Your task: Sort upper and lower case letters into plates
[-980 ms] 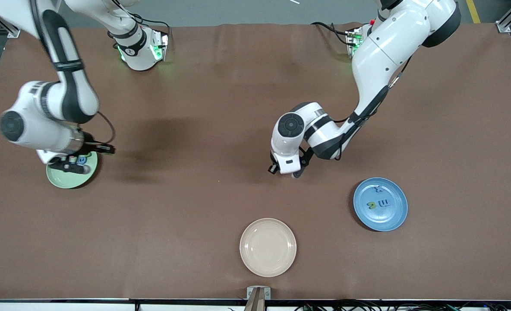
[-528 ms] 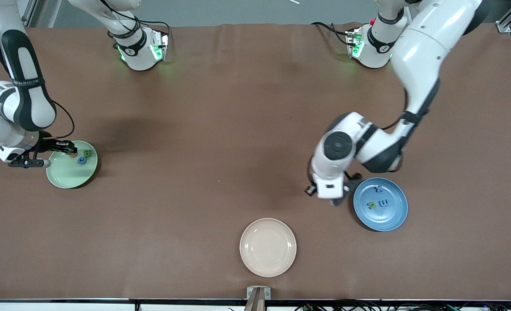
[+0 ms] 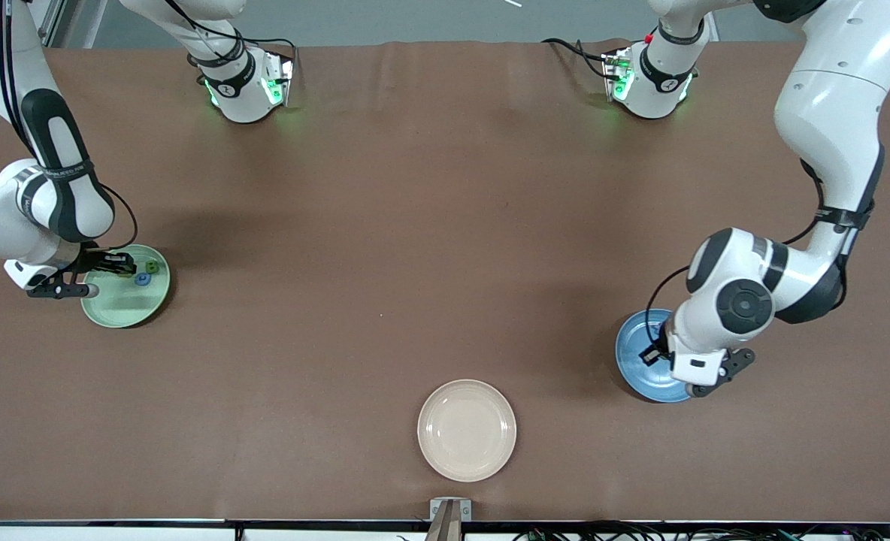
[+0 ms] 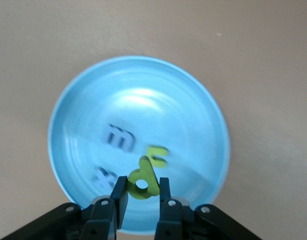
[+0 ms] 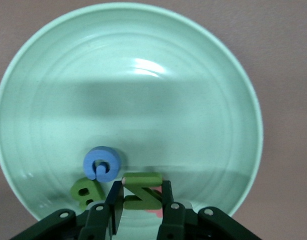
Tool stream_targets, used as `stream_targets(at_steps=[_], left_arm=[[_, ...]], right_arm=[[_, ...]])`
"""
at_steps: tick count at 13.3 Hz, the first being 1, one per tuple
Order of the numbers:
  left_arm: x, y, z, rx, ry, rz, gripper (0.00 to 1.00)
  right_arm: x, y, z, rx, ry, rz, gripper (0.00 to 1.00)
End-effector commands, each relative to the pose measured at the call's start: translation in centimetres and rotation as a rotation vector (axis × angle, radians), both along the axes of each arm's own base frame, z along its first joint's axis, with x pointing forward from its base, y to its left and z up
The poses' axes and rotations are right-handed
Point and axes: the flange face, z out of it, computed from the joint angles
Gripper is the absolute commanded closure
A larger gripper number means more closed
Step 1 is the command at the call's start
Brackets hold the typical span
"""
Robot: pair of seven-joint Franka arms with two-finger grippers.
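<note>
My left gripper [image 4: 140,192] pinches a matte green foam letter [image 4: 142,178], a "d" or "p", over the glossy round blue plate [image 4: 193,120], which holds three letters. My right gripper [image 5: 141,200] clamps a green Z [image 5: 141,190] over the green plate [image 5: 193,100], beside a blue G [image 5: 101,163] and a green B [image 5: 85,191].

Our left gripper [image 4: 140,192] hangs over the blue plate [image 3: 633,372], fingers [image 4: 119,192] pinching a green letter [image 4: 142,179]. Our right gripper [image 5: 141,202] hangs over the green plate [image 3: 125,312], clamping a green Z [image 5: 142,189].
</note>
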Motion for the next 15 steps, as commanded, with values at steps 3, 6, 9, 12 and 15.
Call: stream_targets(at_steps=[3, 6, 9, 12, 15], left_arm=[[0.0, 0.2, -0.7, 0.004, 0.006, -0.059, 0.19], [0.1, 0.3, 2.2, 0.014, -0.022, -0.056, 0.0], [-0.6, -3.6, 9.4, -0.006, -0.092, -0.126, 0.0], [-1.2, -4.9, 16.4, 0.005, -0.178, -0.243, 0.0], [-3.4, -6.4, 21.5, 0.067, -0.177, -0.317, 0.0]], right_arm=[[2.0, -1.1, 0.1, -0.02, -0.027, 0.02, 0.79], [2.6, -1.3, -0.5, -0.029, -0.033, 0.022, 0.79], [2.7, -1.1, -0.9, -0.033, -0.037, 0.024, 0.75], [3.2, -0.3, 0.1, -0.023, -0.031, 0.025, 0.0], [4.3, 2.7, 5.0, 0.015, -0.024, -0.02, 0.0]])
